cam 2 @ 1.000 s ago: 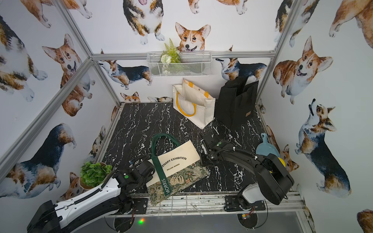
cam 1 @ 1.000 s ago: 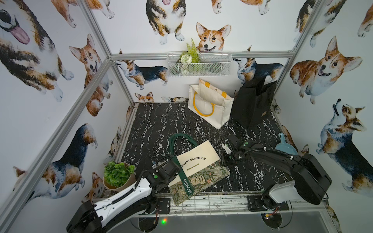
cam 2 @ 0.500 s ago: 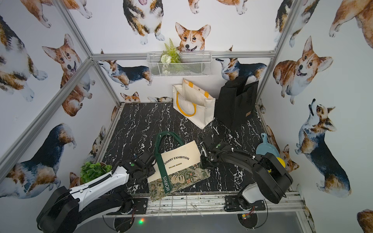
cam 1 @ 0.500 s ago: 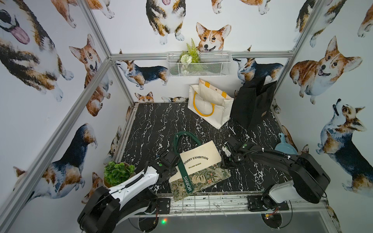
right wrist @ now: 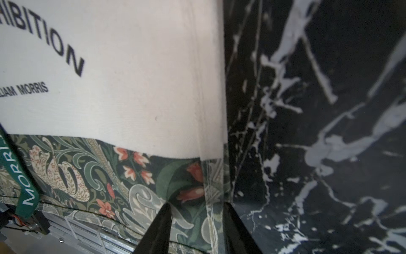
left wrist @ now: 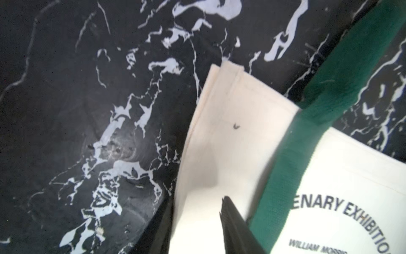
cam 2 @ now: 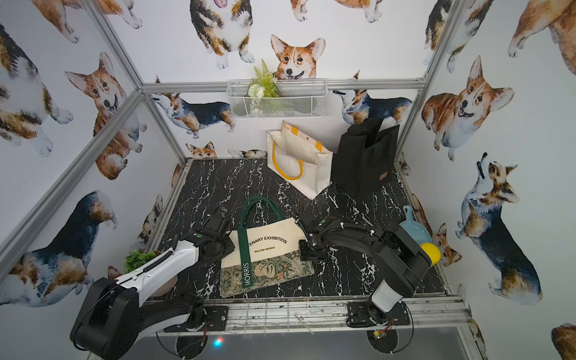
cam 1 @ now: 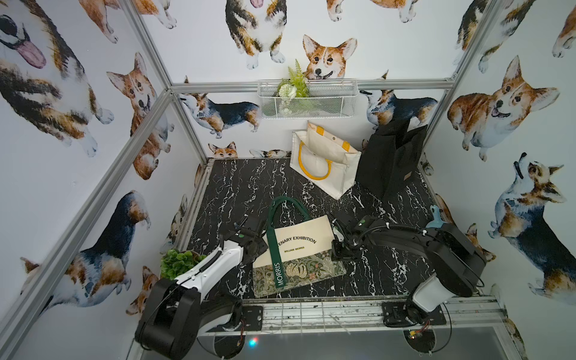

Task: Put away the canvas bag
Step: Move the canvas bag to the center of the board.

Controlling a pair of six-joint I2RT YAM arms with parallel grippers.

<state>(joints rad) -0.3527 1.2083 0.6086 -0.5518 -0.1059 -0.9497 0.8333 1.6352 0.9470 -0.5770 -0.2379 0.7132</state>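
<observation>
Your left gripper [left wrist: 195,204] and right gripper [right wrist: 197,204] each stand part-open astride a side edge of the canvas bag [cam 1: 299,246], which lies flat on the table [cam 1: 243,193]. Neither has hold of it.

Top views: high over the worktop's [cam 1: 230,190] front edge, facing down toward the back edge; both cover the whole worktop.
Left wrist: close, on the bag's [left wrist: 219,143] left edge.
Right wrist: close, on its right edge.
All views share the bag.

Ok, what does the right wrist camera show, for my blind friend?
A cream canvas bag with a flowery green bottom band lies on the black marble table. The right claw straddles the bag's side edge, its two black fingers apart.
</observation>
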